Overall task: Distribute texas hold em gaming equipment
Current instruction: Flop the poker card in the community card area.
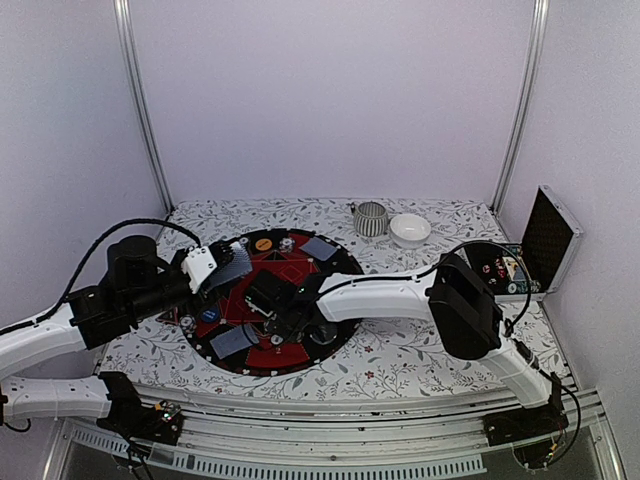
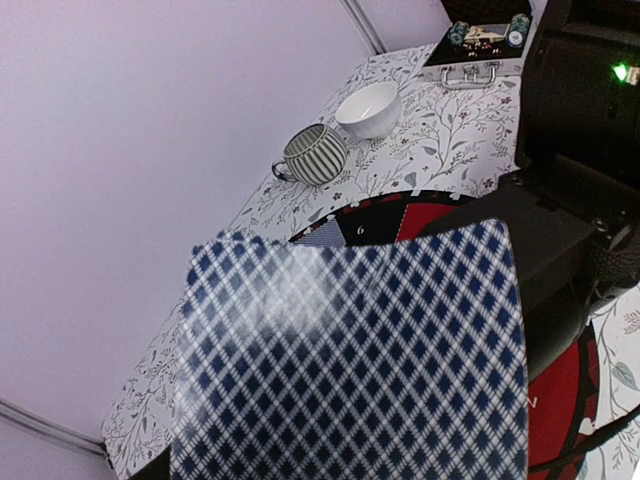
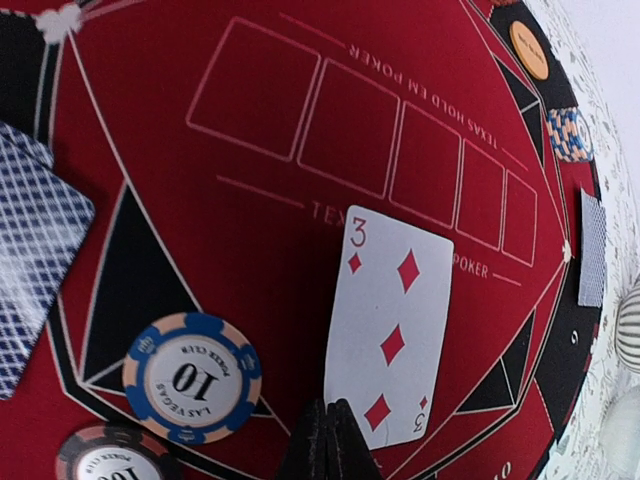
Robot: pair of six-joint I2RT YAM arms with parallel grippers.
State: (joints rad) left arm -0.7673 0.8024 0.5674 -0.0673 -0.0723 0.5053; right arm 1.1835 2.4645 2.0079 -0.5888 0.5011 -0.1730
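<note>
Left gripper [image 1: 226, 266] is part open, with a fan of cards [image 2: 350, 360] at its fingers, held off the table [image 1: 420, 352] over the far-left rim of the mat [image 3: 180, 170]. In the left wrist view, blue-checked backs fill the lower frame and hide the fingers. Right gripper [image 3: 328, 438] is fully closed, tips together, sitting at the near short edge of the three of diamonds [image 3: 390, 325]. That card lies face up, flat on the red centre of the mat, just below the printed row of card boxes. Can't tell if the tips pinch it or only touch it. Blue "10" chip [image 3: 191, 378] lies flat just left of that card, not touching it. A black-and-red chip [image 3: 112, 460] is beside the blue one, toward the mat's near edge. Face-down card [image 3: 30, 265] is at the mat's left side, and another face-down card [image 3: 592, 248] is at the right rim. Orange chip [image 3: 528, 48] and an orange-and-blue chip [image 3: 568, 133] are on the black rim further along. Ribbed cup [image 1: 370, 218] and white bowl [image 1: 410, 230] sit side by side near the table's far edge. Open case [image 1: 530, 262] with more chips is at the right edge.
</note>
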